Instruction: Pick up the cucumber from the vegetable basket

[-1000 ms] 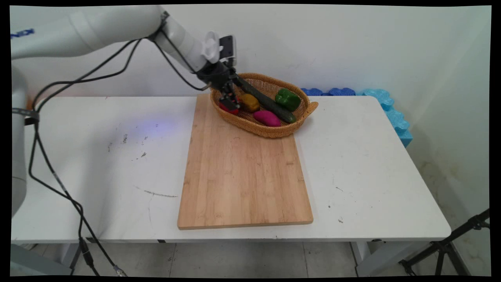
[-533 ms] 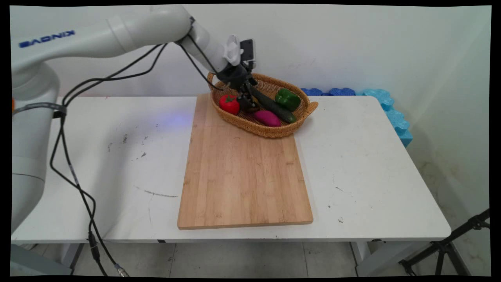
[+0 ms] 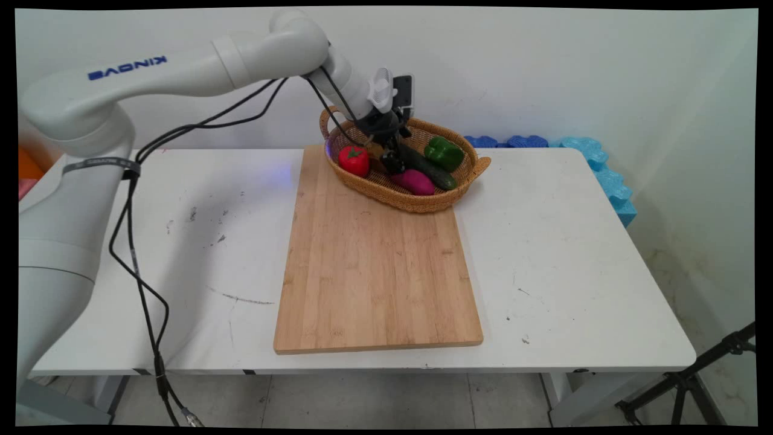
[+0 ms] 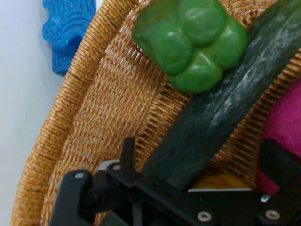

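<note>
The end effector (image 3: 392,162) is lowered into the wicker basket (image 3: 416,202) beside the cucumber (image 3: 426,168); it is fully open.

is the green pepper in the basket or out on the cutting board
In the basket. The green pepper sits inside the wicker basket, beside the cucumber; the hand view shows woven wall around it.

The basket (image 3: 416,202) sits on the far end of the cutting board (image 3: 374,272). In the basket, the tomato (image 3: 354,160) lies leftmost, the pepper (image 3: 444,153) toward the right, the cucumber (image 3: 429,169) between them, the sweet potato (image 3: 413,181) at the near side.
</note>
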Robot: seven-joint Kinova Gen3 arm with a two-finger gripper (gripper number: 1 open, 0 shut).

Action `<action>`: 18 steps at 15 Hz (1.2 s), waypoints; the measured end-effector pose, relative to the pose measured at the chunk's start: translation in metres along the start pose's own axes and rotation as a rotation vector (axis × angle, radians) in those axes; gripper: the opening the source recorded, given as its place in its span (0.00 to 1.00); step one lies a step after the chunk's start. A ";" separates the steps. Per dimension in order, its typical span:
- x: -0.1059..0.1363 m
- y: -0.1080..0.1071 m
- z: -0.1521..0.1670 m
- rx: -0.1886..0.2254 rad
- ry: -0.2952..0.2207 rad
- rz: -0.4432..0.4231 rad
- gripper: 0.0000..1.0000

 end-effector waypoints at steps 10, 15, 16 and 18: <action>0.007 -0.008 0.030 0.002 -0.028 0.062 1.00; 0.009 -0.007 0.034 0.002 -0.035 0.082 0.00; 0.009 -0.006 0.034 0.000 -0.037 0.085 0.00; 0.009 -0.005 0.033 -0.001 -0.039 0.089 0.00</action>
